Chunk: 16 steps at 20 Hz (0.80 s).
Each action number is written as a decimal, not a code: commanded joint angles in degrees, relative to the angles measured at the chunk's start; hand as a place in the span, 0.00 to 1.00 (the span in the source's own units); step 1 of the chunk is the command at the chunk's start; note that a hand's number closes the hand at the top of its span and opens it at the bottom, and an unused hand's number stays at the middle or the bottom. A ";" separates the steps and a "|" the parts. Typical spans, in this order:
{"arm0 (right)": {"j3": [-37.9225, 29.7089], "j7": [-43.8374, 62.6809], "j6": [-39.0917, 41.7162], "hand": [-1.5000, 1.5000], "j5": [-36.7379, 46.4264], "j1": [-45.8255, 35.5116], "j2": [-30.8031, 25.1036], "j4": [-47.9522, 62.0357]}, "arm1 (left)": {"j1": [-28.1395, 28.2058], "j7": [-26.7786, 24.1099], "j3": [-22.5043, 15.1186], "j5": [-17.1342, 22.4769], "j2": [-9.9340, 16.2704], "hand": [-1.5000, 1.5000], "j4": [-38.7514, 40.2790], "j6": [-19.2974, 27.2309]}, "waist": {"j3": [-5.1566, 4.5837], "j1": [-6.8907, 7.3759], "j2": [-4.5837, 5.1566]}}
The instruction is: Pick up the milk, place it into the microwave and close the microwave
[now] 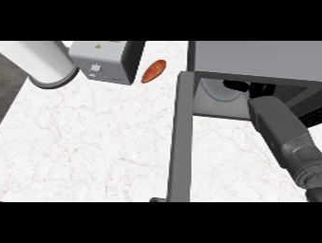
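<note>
inside microwave (261,57), right hand (239,86), milk hidden

No readable text; only a small triangular warning sign on the grey box (104,61), upper left of frame.

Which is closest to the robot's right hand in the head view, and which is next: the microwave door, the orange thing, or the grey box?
From the right hand, inside the microwave:
1. Microwave door, open, just to its left.
2. Orange thing, farther left on the counter.
3. Grey box, farthest left, at the back.
</note>
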 commanded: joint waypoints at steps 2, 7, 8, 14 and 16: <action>0.22 0.35 -2.09 1.00 0.74 0.51 -2.57 1.53 | -1.89 -0.58 -1.09 -1.22 -0.30 0.00 1.80 0.09 | 0.01 0.59 0.59; 2.85 1.83 -2.72 0.00 3.53 -1.12 -1.10 3.15 | -2.56 1.05 -1.19 -0.72 0.64 0.00 1.88 0.21 | 0.05 2.02 0.53; 3.26 1.15 -0.67 0.00 3.91 0.50 -0.75 3.53 | -2.95 -0.45 -0.69 -1.44 1.06 0.00 3.75 -0.32 | -0.02 1.27 0.41; 3.27 1.66 -4.13 0.00 4.13 -0.56 -0.49 2.29 | -3.37 -0.83 -0.90 -2.85 0.63 0.00 4.09 0.57 | 0.05 1.93 0.49; 3.24 1.26 -6.96 0.00 4.19 -0.18 2.43 1.85 | -4.30 -0.73 -0.58 -2.85 1.50 0.00 3.44 0.77 | 0.07 1.86 0.27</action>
